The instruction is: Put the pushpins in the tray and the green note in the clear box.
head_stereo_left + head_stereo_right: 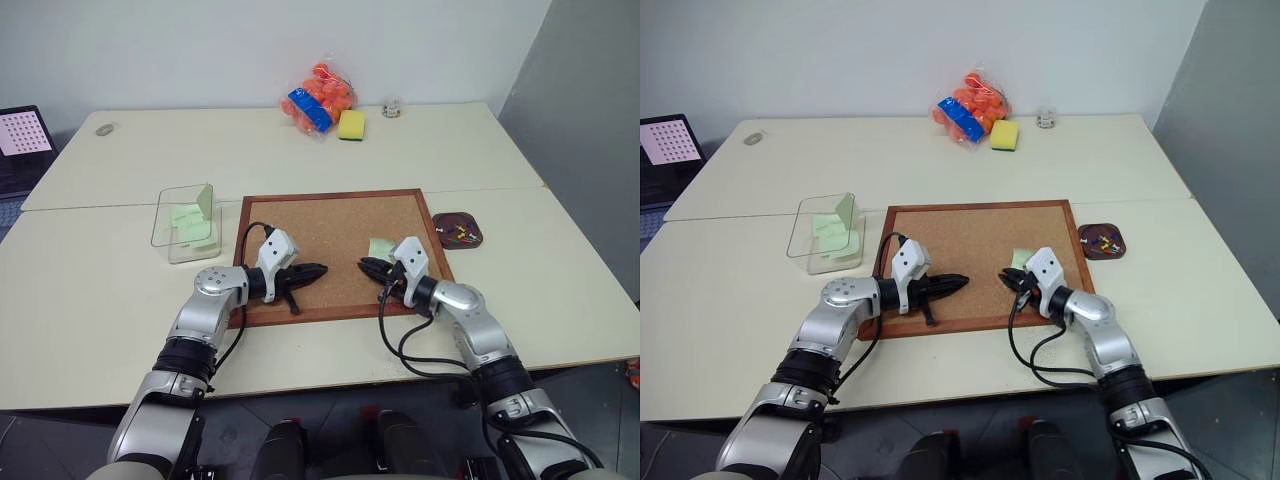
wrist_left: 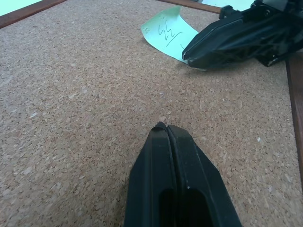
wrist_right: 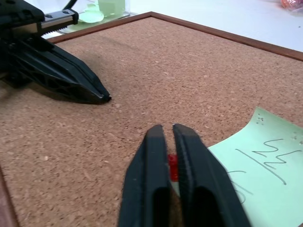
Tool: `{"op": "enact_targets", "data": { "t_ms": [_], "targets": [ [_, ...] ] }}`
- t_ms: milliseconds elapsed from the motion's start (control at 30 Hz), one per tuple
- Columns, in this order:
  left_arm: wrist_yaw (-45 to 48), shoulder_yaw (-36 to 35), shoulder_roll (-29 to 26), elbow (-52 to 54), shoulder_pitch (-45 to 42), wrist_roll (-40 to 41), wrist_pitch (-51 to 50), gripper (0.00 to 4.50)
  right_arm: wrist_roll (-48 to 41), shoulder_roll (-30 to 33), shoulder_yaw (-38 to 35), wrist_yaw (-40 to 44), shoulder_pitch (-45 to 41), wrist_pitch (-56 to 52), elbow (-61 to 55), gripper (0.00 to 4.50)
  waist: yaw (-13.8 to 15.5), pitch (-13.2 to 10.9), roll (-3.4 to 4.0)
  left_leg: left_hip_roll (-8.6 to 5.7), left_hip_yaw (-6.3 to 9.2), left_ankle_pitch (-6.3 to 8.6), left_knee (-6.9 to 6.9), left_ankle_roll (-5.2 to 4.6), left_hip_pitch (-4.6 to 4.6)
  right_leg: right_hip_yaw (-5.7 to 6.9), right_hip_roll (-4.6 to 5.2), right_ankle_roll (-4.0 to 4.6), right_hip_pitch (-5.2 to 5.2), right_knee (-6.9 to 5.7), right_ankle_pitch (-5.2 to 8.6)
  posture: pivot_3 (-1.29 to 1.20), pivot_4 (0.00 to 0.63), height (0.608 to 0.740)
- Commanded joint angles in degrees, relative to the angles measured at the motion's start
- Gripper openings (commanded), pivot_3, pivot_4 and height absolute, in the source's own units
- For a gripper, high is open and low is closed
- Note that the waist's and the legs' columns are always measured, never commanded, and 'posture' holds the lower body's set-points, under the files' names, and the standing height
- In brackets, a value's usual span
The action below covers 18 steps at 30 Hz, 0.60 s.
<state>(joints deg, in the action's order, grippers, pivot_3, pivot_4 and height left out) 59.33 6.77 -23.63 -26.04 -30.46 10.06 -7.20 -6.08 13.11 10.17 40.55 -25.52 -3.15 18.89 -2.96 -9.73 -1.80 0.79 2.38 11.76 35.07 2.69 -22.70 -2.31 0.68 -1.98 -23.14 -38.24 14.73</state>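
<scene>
The pale green note (image 1: 380, 245) lies on the cork board near its right side, with scribbles on it (image 3: 265, 161). My right gripper (image 3: 164, 126) sits at the note's near corner, shut on a red pushpin (image 3: 173, 166) that shows between its fingers. My left gripper (image 1: 322, 269) hovers low over the board's middle, shut and holding nothing, its tip pointing toward the right one. The dark reddish tray (image 1: 440, 222) right of the board holds a few pushpins (image 1: 460, 233). The clear box (image 1: 165, 215) left of the board has green slips inside.
The wood-framed cork board (image 1: 330, 215) fills the table's centre. At the back stand a bag of orange balls (image 1: 320, 98), a yellow sponge (image 1: 351, 124) and a small jar (image 1: 391, 109). A screen (image 1: 20, 140) sits at the far left edge.
</scene>
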Motion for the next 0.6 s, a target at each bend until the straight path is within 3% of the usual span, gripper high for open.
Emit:
{"op": "enact_targets", "data": {
  "t_ms": [33,600],
  "targets": [
    [-0.06,0.63,-0.38,0.19,0.93,-0.82,-0.81,0.00,0.91,-0.67,0.73,-0.23,-0.59,-0.08,1.11,0.03,0.00,0.00,0.00,0.00,0.00,0.00,0.00,0.00,0.00,0.00,0.00,0.00,0.00,0.00,0.00,0.00,0.150,0.740],
    [-0.27,0.54,-0.23,-0.46,0.68,-0.85,-0.78,0.00,-6.41,0.99,-3.45,2.28,1.11,-4.60,-14.33,0.03,0.10,-0.01,0.01,-0.01,0.04,0.00,-0.01,0.00,-0.09,0.03,0.01,0.00,-0.04,0.06,0.00,0.00,0.150,0.740]
  ]
}}
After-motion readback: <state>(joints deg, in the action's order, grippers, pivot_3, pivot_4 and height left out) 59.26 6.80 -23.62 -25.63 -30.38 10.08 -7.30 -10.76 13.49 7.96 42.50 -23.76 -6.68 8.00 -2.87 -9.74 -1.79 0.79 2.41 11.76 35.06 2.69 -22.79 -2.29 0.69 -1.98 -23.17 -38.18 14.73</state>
